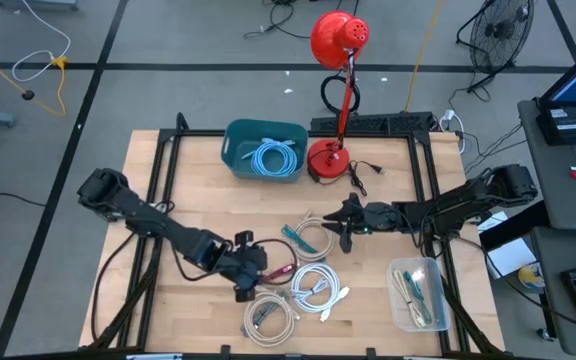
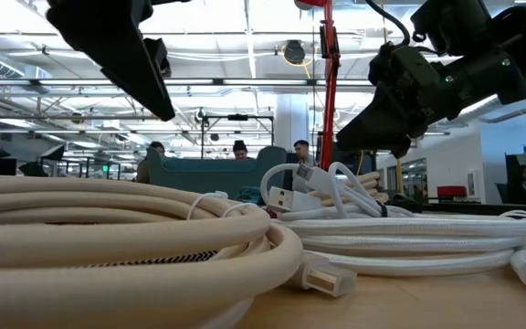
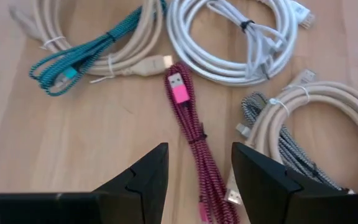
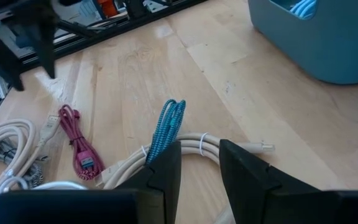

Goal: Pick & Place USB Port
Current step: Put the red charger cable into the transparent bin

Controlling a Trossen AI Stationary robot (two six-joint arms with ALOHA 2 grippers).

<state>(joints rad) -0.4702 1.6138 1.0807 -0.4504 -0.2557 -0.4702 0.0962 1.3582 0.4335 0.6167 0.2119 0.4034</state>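
Note:
A pink braided USB cable [image 3: 191, 127] lies folded on the wooden table, its pink plug [image 3: 178, 87] pointing away from my left gripper; the high view shows the same cable [image 1: 280, 270]. My left gripper [image 3: 197, 152] hovers open above it, one finger on either side of the cable's length, and appears in the high view near the table's front [image 1: 245, 288]. My right gripper [image 4: 199, 152] stands open near the table's middle [image 1: 342, 230], right beside a beige coil with a teal braided cable [image 4: 166, 124]. The gap between its fingers holds nothing.
A white coil [image 3: 235, 37] and a beige-and-grey coil [image 3: 309, 130] lie close to the pink cable. A blue bin [image 1: 230, 150] holding a light blue cable stands at the back. A red lamp [image 1: 326, 160] is beside it, and a clear container [image 1: 396, 290] sits at the front right.

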